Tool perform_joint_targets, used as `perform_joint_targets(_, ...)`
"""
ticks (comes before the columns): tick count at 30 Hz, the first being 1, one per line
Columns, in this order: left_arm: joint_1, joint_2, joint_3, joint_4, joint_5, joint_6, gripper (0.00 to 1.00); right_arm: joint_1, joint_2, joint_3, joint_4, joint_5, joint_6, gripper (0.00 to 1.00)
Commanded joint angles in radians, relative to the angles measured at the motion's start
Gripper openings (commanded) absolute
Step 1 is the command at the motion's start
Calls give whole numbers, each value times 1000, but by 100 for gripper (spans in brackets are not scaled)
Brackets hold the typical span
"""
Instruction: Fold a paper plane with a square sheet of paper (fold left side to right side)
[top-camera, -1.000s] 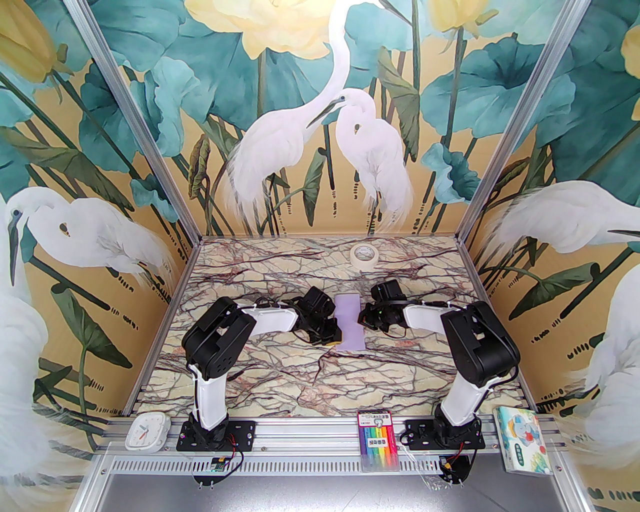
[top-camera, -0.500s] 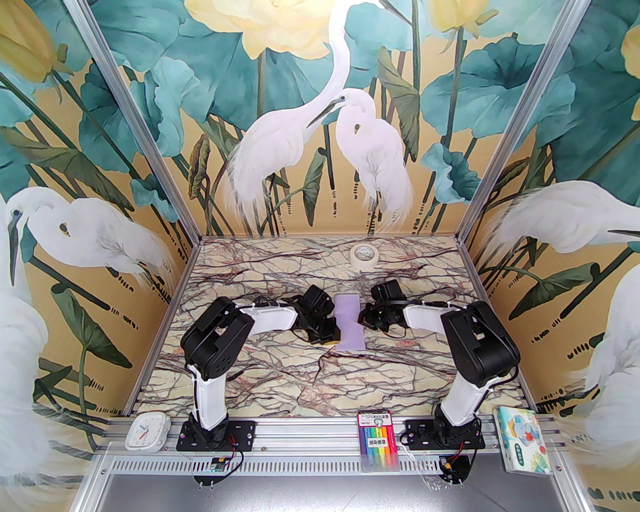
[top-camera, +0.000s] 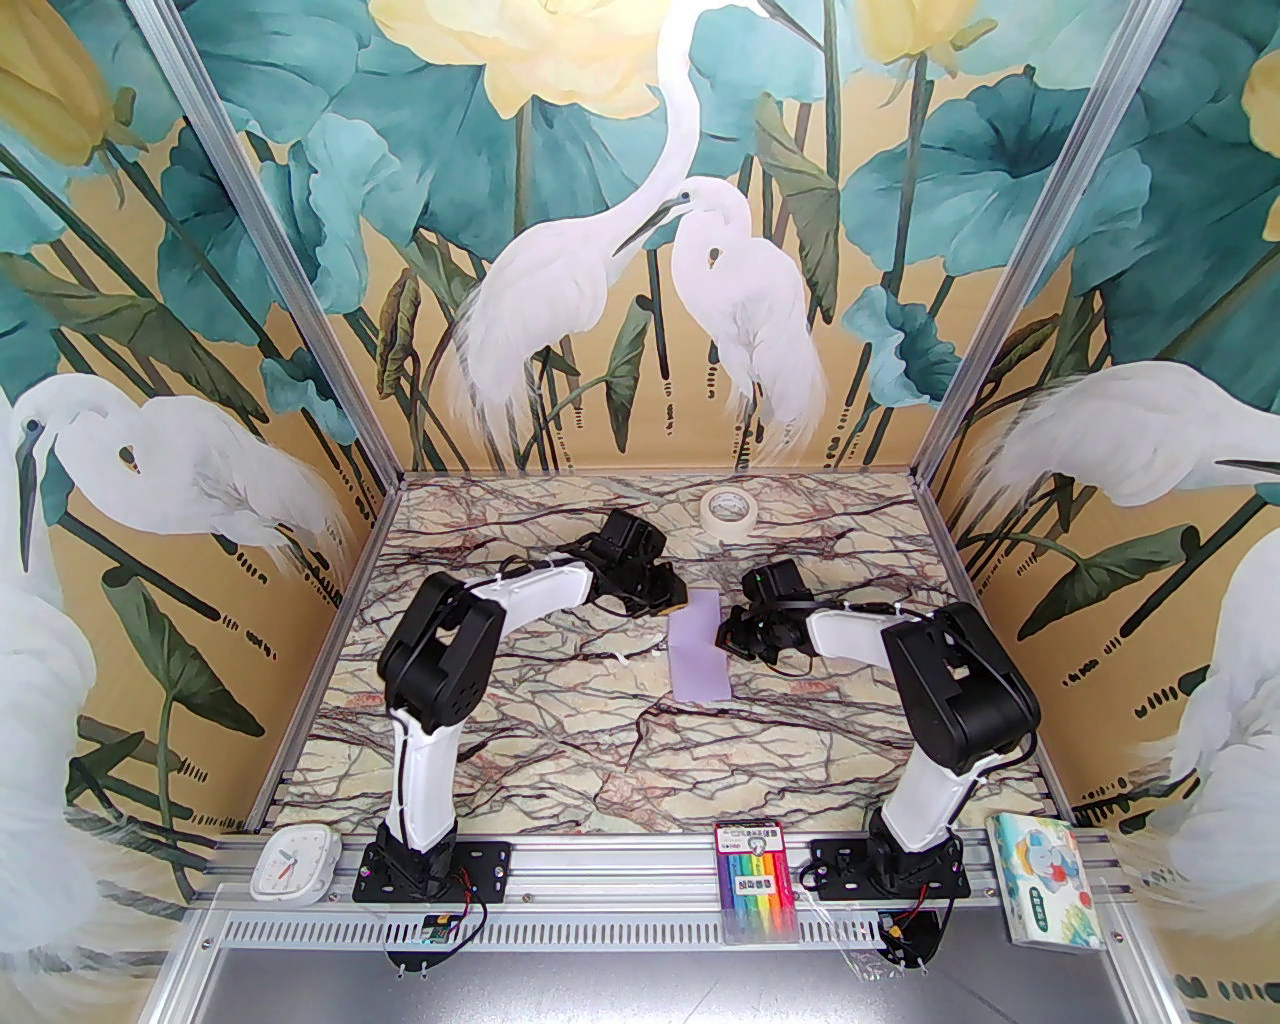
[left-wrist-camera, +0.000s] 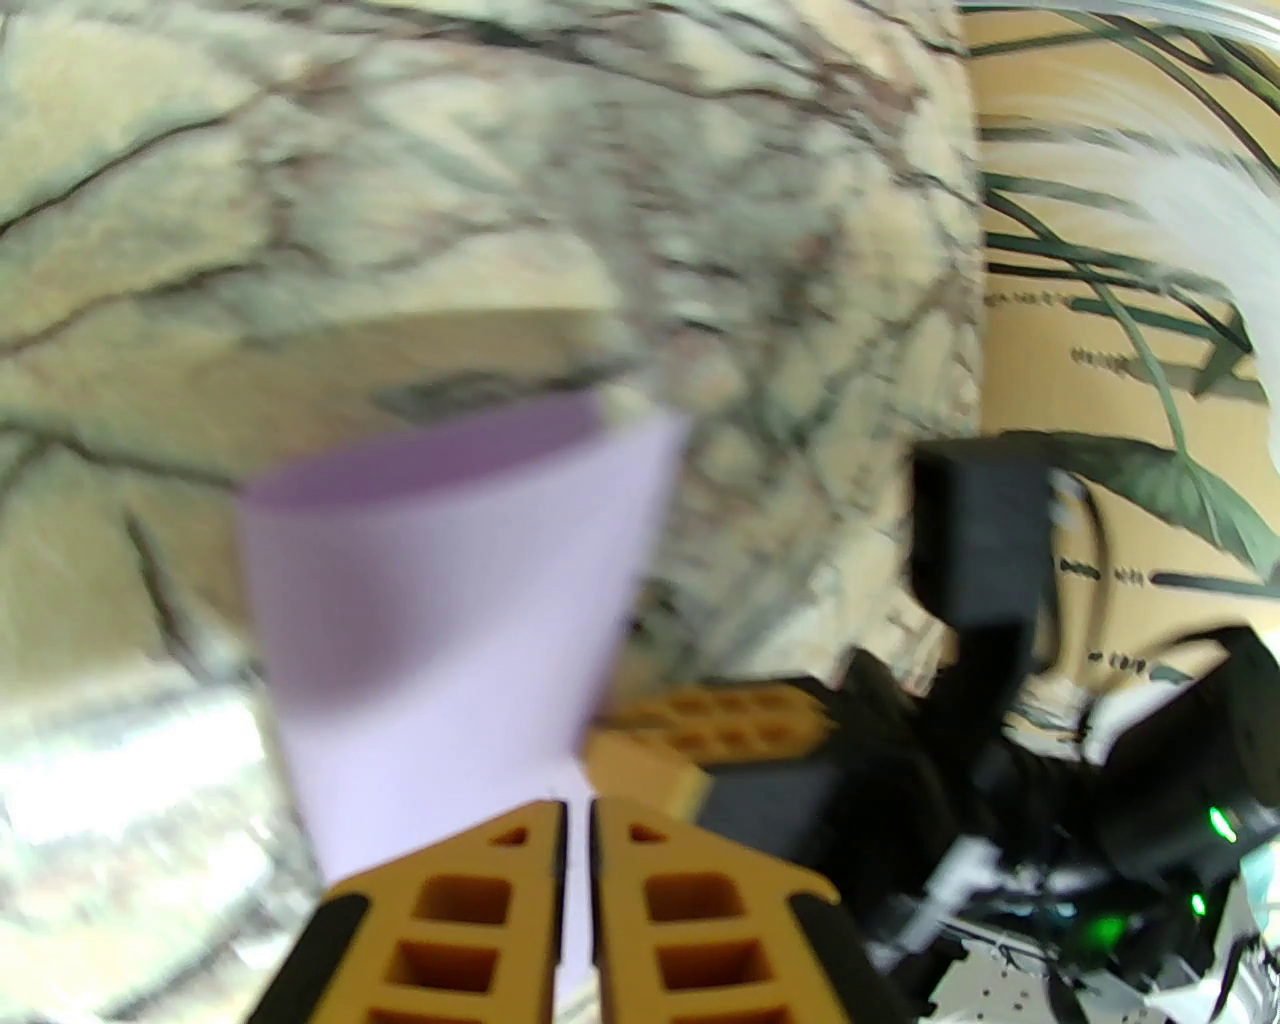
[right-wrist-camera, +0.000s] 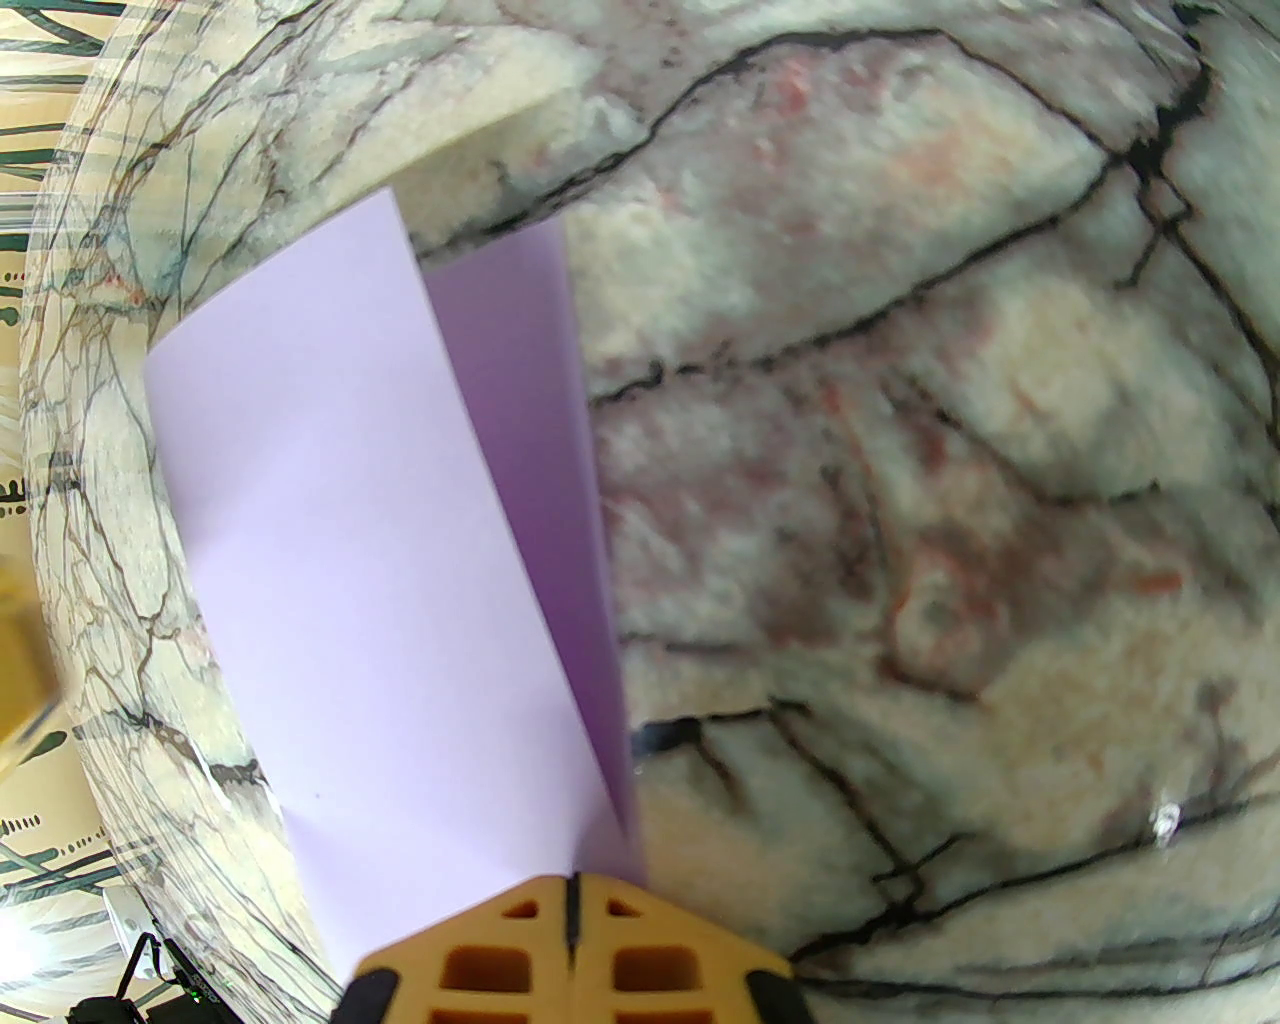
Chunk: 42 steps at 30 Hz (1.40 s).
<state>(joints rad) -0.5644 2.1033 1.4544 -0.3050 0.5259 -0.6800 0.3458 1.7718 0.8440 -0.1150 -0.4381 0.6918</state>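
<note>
Left claw (left-wrist-camera: 577, 810) swung toward tabletop's (top-camera: 500, 740) far edge, nearly closed, empty. Right claw (right-wrist-camera: 572, 885) closed, tip pinning the square sheet of paper (right-wrist-camera: 370, 520). Half-fold looks done.

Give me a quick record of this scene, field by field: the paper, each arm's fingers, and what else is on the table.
paper: square sheet, pale lavender, folded in half, lying mid-table, top layer slightly lifted
left fingers: shut, holding nothing, near the sheet's far left corner
right fingers: shut, tips at the sheet's right edge; pinch or press unclear
other: white tape roll near the far edge of the table
fold stage: halved, no plane shape yet
</note>
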Motion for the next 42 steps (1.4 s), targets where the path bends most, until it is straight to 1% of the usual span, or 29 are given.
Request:
perform_joint_targets(1, 15, 52, 27, -17, -34, 9, 12, 4, 23, -26, -49, 52, 4, 0)
perform_joint_targets(8, 20, 103, 7, -49, -92, 16, 10, 4, 21, -35, -46, 52, 6, 0)
perform_joint_targets(13, 20, 116, -16, -66, -113, 21, 8, 4, 20, -34, -45, 52, 6, 0)
perform_joint_targets(17, 20, 82, -29, -55, -104, 21, 9, 4, 21, -34, -46, 52, 4, 0)
perform_joint_targets(24, 18, 11, -30, 5, -35, 15, 15, 4, 14, -29, -53, 55, 2, 0)
perform_joint_targets(27, 18, 26, -16, -10, -39, 26, 14, 4, 12, -25, -57, 56, -2, 0)
perform_joint_targets(30, 19, 52, -29, -2, -29, 16, 11, 5, 1, -3, -80, 50, -19, 0)
perform_joint_targets(36, 16, 64, -68, 23, -46, -4, 8, 13, -85, 41, -127, 44, -34, 0)
perform_joint_targets(42, 17, 58, -74, 31, -51, -6, 8, 70, -119, 85, -125, -3, 1, 0)
